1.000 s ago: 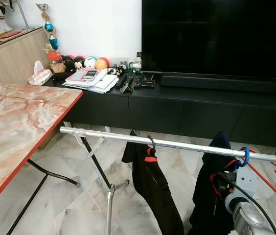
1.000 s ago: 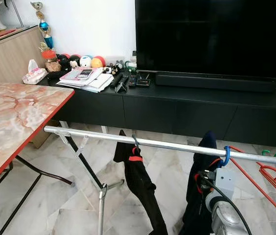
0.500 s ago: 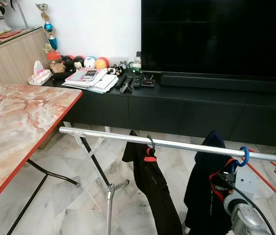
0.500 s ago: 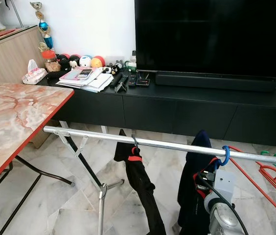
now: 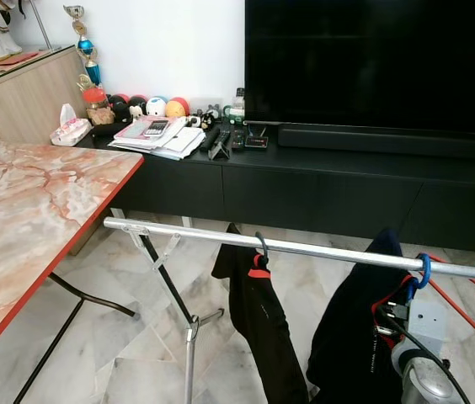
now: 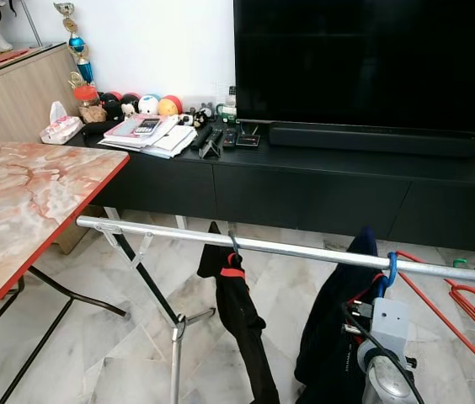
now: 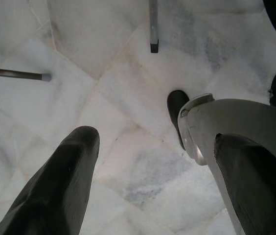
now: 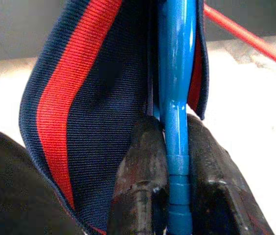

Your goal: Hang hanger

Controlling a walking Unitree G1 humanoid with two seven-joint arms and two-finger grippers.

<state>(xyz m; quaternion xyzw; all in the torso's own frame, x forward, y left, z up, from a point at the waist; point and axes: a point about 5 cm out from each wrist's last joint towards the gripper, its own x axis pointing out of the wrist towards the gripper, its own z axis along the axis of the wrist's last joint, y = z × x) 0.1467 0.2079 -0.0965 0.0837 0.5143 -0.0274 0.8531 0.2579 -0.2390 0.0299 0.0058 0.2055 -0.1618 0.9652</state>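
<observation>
1. Blue plastic hanger (image 8: 176, 98) is pinched between the right gripper (image 8: 172, 196) fingers, its hook over the rail (image 5: 305, 249) near the right end.
2. Judged step: seating the hook; next, release and withdraw.
3. Left gripper (image 7: 152, 186) hangs spread, idle.

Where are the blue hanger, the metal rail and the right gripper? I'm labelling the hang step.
blue hanger (image 5: 424, 270): left eye view, on its hook over the rail.
metal rail (image 5: 322, 250): left eye view, mid-span of the bar.
right gripper (image 8: 170, 147): right wrist view, between fingertips clamping the hanger's neck.
</observation>
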